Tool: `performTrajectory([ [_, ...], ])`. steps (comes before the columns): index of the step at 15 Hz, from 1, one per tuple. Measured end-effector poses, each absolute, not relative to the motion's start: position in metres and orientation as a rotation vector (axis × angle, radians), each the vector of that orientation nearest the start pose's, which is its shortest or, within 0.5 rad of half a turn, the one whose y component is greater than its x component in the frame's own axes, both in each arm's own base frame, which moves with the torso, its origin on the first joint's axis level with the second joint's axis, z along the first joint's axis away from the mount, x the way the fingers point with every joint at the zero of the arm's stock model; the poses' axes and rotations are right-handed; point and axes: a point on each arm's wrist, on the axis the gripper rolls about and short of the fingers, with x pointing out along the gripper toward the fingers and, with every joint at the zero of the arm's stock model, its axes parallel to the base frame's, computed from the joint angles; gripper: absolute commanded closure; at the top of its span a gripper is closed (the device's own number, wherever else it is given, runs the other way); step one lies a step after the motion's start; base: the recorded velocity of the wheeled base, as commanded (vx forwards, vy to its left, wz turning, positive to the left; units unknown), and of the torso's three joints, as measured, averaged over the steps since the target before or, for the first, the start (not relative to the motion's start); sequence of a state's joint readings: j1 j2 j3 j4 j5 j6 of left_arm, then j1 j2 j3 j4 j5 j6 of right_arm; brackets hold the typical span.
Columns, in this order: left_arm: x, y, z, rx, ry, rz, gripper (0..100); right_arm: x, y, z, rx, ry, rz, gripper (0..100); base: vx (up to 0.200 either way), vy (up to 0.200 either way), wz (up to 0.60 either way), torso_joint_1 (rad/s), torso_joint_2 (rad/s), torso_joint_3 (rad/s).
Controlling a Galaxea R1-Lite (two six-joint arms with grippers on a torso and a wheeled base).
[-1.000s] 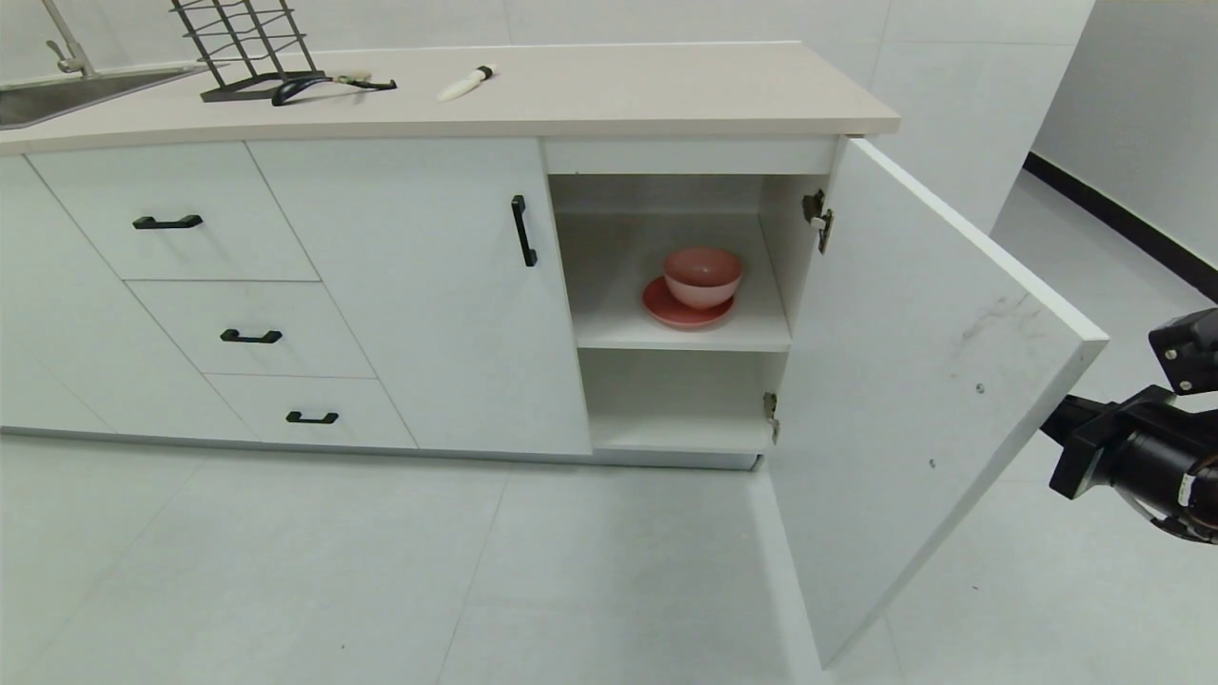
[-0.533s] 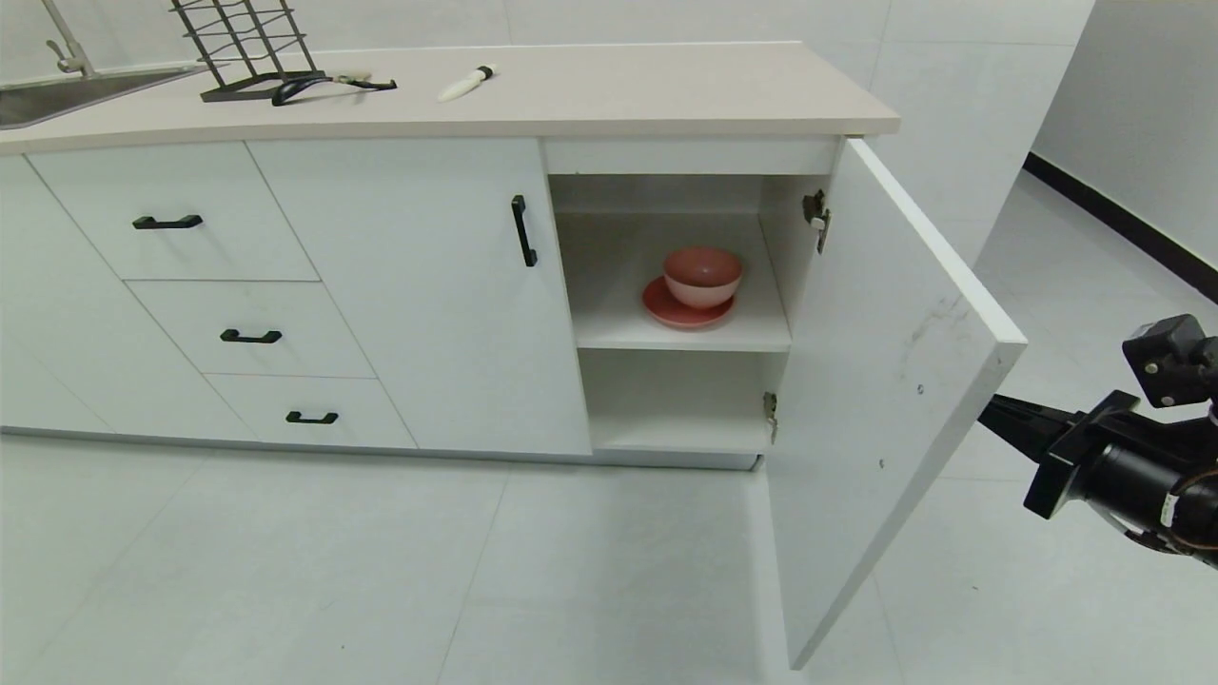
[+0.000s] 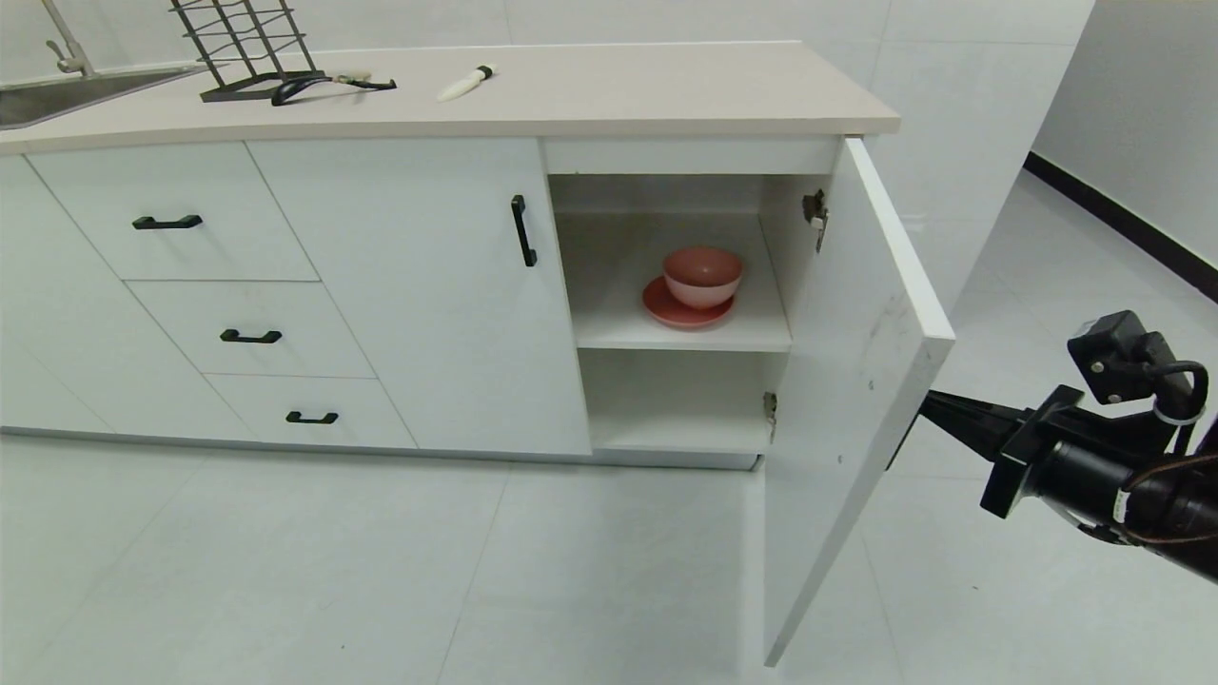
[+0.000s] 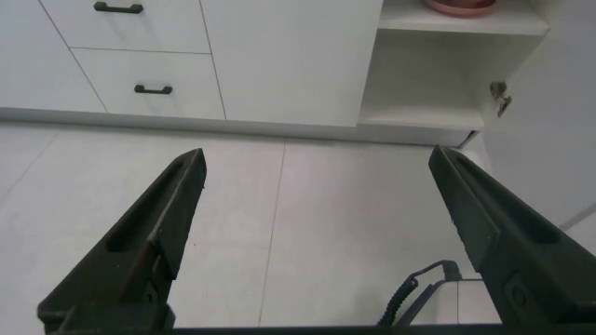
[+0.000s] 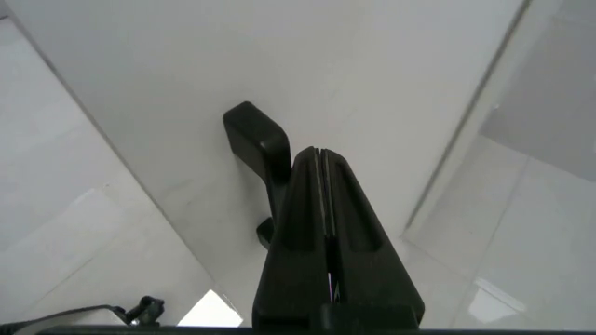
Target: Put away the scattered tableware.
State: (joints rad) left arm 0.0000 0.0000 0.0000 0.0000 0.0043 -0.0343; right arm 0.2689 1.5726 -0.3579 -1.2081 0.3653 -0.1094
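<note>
Tiled floor (image 3: 285, 571): pale grey, running off to a dark skirting strip along the far right wall. White cabinet run (image 3: 409, 304) under a beige worktop (image 3: 666, 90); three drawers with black pulls on the left, one shut door beside them, and an open compartment at the right end. Cabinet door (image 3: 856, 381): swung part-way out on its right-hand hinges, inner face towards the head camera. Right gripper (image 5: 321, 163): fingers pressed together with only a thin seam between them and nothing held, lying at the door's outer face just beside the black door handle (image 5: 253, 140); contact with the handle cannot be judged. In the head view its arm reaches in behind the door's free edge. Left gripper (image 4: 318, 158): fingers spread wide, empty, hanging over bare floor in front of the drawers. Sink (image 3: 57, 95) at the worktop's left end, black wire dish rack (image 3: 249, 48) next to it. Upper shelf (image 3: 618, 328) carries a red plate (image 3: 685, 309) with a pink bowl (image 3: 702, 276) sitting upright on it. Black-handled utensil (image 3: 324, 86) lies against the rack's base; cream utensil (image 3: 466, 84) lies near it on the worktop.
</note>
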Motion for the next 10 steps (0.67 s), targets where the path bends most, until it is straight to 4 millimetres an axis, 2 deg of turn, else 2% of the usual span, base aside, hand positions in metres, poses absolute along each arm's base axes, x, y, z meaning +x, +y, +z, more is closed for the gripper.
performTrajectory([
  [5, -0.023, 0.000, 0.075, -0.035, 0.000, 0.004, 0, 0.234, 0.087, 0.162, -0.104, -0.032, 0.688, 100, 0.000, 0.000, 0.00, 0.000, 0.00, 0.000],
  [10, -0.023, 0.000, 0.075, -0.035, 0.000, 0.004, 0, 0.248, 0.114, 0.159, -0.102, -0.034, 0.766, 100, 0.000, 0.000, 0.00, 0.000, 0.00, 0.000],
])
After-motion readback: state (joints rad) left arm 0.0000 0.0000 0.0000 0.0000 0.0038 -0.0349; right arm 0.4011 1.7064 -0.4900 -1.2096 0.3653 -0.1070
